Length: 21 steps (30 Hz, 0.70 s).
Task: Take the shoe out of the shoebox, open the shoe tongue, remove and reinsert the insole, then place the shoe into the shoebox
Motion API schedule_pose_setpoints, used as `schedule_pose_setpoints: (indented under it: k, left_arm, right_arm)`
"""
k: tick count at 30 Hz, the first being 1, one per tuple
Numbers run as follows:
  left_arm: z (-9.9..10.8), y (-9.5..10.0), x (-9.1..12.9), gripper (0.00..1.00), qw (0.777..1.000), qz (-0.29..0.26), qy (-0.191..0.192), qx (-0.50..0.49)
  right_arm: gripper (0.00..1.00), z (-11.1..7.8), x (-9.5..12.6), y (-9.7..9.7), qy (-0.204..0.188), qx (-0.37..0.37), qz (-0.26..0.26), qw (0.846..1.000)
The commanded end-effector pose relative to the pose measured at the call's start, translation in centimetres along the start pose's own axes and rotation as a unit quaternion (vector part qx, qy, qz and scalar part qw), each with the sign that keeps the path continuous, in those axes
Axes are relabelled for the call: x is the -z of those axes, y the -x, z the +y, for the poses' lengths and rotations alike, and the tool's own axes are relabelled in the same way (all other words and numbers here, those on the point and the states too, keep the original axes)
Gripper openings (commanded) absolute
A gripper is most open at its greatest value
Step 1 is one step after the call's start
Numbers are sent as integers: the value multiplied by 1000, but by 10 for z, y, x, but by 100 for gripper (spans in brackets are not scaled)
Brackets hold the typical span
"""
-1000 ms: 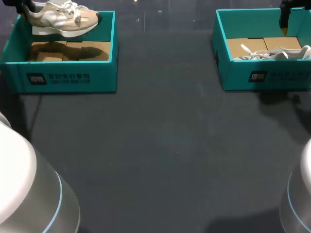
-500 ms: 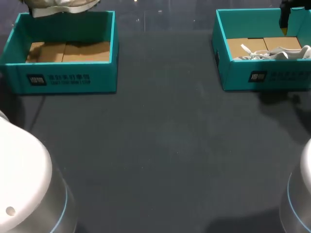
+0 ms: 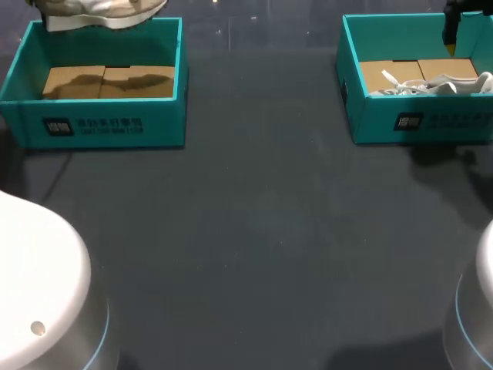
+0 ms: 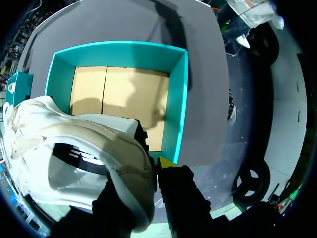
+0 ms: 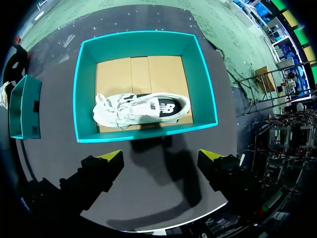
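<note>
A beige and white shoe [image 4: 74, 158] hangs above the left teal shoebox [image 3: 100, 116], only its sole showing at the head view's far left edge [image 3: 100, 11]. My left gripper [image 4: 151, 166] is shut on the shoe's heel end, one yellow fingertip [image 4: 166, 161] showing beside it. The box under it shows bare cardboard [image 4: 119, 96]. A second, white shoe [image 5: 141, 109] stands upright in the right teal shoebox [image 5: 84, 89]. My right gripper [image 5: 161, 157] stands open above that box's near wall, with nothing between its fingers.
The two shoeboxes stand at the table's far left and far right [image 3: 420, 116]. Dark grey tabletop [image 3: 254, 231] stretches between them and toward the front. My arms' white bases [image 3: 38, 293] sit at the near corners.
The left gripper has lifted the beige shoe up out of the left shoebox, so most of it now lies past the head view's far edge. The right arm has stayed still.
</note>
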State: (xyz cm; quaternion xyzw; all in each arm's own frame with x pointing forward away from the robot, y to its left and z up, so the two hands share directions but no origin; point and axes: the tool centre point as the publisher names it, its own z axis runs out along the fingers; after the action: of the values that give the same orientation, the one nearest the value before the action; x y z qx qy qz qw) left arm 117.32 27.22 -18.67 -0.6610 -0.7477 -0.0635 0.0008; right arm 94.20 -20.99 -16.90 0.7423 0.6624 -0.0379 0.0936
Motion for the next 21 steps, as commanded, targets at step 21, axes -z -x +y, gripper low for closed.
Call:
schedule_pose_setpoints:
  k: [21]
  left_arm:
    - [-73, -7, 74, 0, 999, 12, 52, 7]
  right_arm:
    - [100, 0, 0, 0, 0, 0, -1, 1000]
